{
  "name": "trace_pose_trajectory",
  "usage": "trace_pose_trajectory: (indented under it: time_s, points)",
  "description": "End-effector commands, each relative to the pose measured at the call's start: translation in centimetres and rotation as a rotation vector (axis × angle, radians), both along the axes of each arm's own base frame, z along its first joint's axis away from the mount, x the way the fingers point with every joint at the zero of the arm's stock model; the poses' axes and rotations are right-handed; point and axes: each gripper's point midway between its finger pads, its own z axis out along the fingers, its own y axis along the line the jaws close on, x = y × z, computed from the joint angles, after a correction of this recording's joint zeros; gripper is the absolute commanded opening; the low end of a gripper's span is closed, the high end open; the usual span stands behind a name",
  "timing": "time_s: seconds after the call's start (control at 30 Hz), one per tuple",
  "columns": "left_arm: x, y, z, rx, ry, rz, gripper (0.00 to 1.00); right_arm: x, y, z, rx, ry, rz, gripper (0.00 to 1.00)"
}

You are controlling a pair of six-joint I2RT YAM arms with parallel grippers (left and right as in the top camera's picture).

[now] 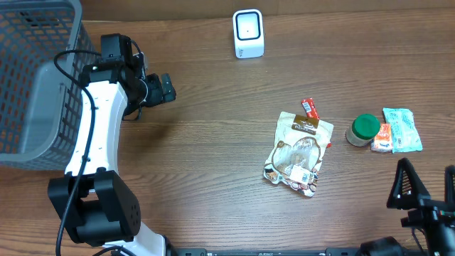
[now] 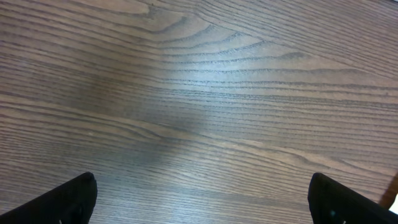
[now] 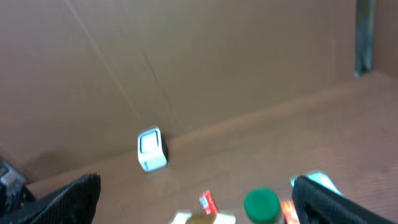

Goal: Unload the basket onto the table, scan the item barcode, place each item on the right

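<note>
Wooden bench (image 1: pixel 213 149) overhead: pouch (image 1: pixel 300 153) lies mid-bench, scanner (image 1: pixel 248 33) at the far edge, left claw (image 1: pixel 165 89) and right claw (image 1: pixel 429 182) gaping, empty. Left wrist: bare wood only. Right wrist: scanner ahead; the flat pouch could slip a shallow pinch.

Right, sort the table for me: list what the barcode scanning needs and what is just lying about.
For the job: white scanner; snack pouch; red sachet; green-lidded jar; orange packet; pale green packet (any could be the item).
Lying about: grey mesh basket.
</note>
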Motion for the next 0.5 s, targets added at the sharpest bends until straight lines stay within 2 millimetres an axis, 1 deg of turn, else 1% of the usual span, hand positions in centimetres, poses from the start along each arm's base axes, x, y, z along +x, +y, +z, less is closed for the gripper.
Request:
trace_pose_trajectory:
  time_s: [0.0,0.1,0.13,0.3,0.4,0.47]
  points:
    - [0.4,-0.1,1.4,0.001,-0.036,0.011,1.00,0.5,0.8,-0.3,-0.049,-0.071,0.038,1.00]
    - [0.4,-0.1,1.4,0.001,-0.037,0.011,1.00,1.5,0.8,0.3,-0.033,-0.182,0.025,1.00]
    - [0.4,-0.1,1.4,0.001,-0.036,0.011,1.00,1.9,0.9,0.7,-0.025,-0.247,0.023,1.00]
    - [0.4,-0.1,1.4,0.001,-0.037,0.011,1.00,2.4,1.6,2.2,-0.013,-0.481,0.051,1.00]
    - [0.4,-0.1,1.4,0.001,-0.037,0.011,1.00,2.6,2.3,2.3,-0.054,-0.600,0.079,1.00]
    - [0.4,-0.1,1.4,0.001,-0.037,0.011,1.00,2.9,2.6,2.0,-0.061,-0.655,0.088,1.00]
